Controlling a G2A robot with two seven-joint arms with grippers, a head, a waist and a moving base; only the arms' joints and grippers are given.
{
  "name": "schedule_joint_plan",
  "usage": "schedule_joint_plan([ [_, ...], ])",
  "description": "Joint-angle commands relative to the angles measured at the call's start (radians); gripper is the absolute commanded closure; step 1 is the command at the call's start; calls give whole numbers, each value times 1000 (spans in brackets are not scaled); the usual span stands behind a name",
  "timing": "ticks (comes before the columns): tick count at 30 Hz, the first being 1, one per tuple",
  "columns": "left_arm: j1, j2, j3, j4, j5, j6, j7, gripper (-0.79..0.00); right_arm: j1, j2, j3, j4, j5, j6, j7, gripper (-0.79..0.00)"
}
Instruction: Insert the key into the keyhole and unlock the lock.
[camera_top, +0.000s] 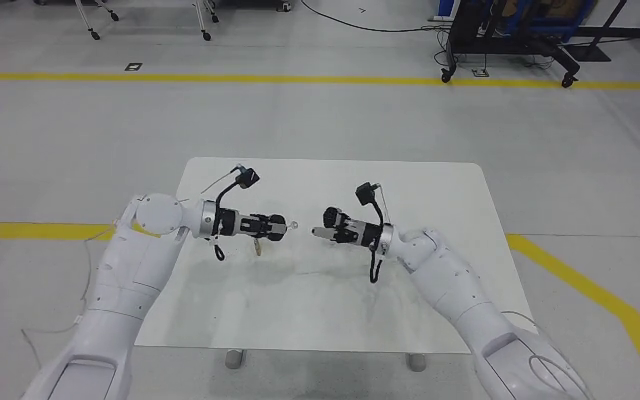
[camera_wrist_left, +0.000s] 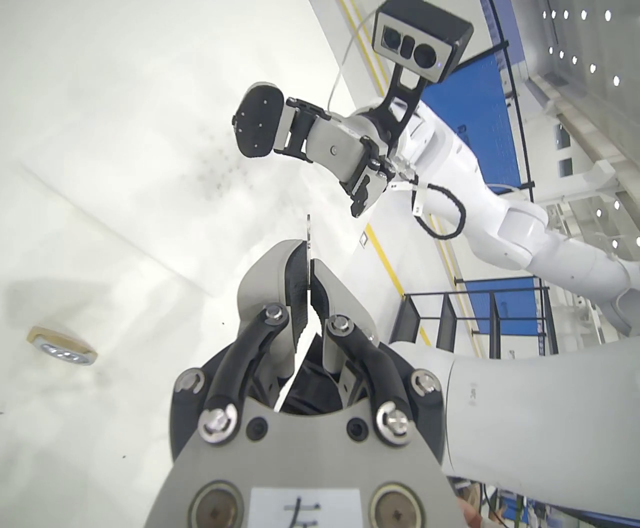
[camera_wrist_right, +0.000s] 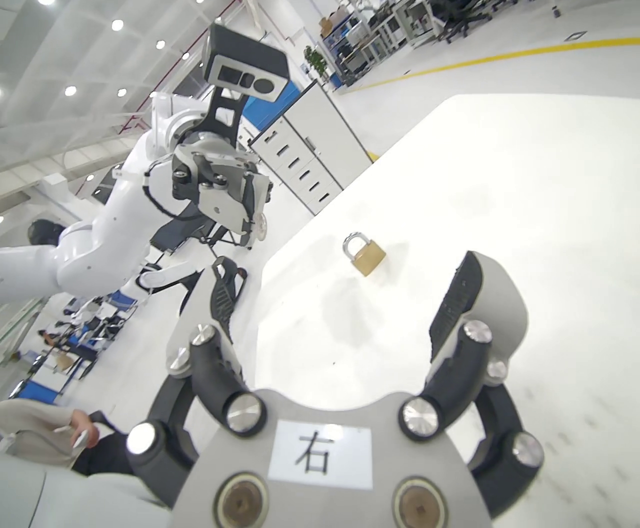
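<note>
**Key gripped above the table, lock lying loose**

In the top view, the left gripper (camera_top: 284, 226) and the right gripper (camera_top: 320, 222) are seen facing each other above the middle of the white table (camera_top: 440, 300), close but apart. A small shape on the near side of the left gripper is probably the lock (camera_top: 257, 245).

In the left wrist view, the key (camera_wrist_left: 309, 232) is pinched edge-on between the left fingers, its end projecting past the tips.

In the right wrist view, the right fingers (camera_wrist_right: 457, 295) are spread wide, with nothing held. The brass lock (camera_wrist_right: 367, 256) is seen lying on the table beyond them
</note>
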Motion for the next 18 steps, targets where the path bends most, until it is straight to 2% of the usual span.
schedule_joint_plan([
  [1, -6, 1, 25, 0, 6, -5, 8, 0, -4, -2, -14, 4, 133, 20, 112, -416],
  [3, -13, 2, 45, 1, 0, -6, 10, 0, 1, -5, -29, 0, 257, 36, 226, -413],
  [6, -23, 5, 74, 3, -12, -6, 10, 0, 9, -6, -39, 9, 413, 52, 341, -357],
  [11, -34, 12, 103, 9, -13, -25, 28, 0, 15, -3, -72, 0, 505, 90, 379, -296],
  [15, -39, 18, 125, 6, -27, -31, 35, 0, 18, 2, -106, -13, 594, 136, 425, -302],
  [18, -42, 24, 139, 1, -40, -32, 35, 0, 31, 6, -117, 1, 617, 143, 432, -277],
])
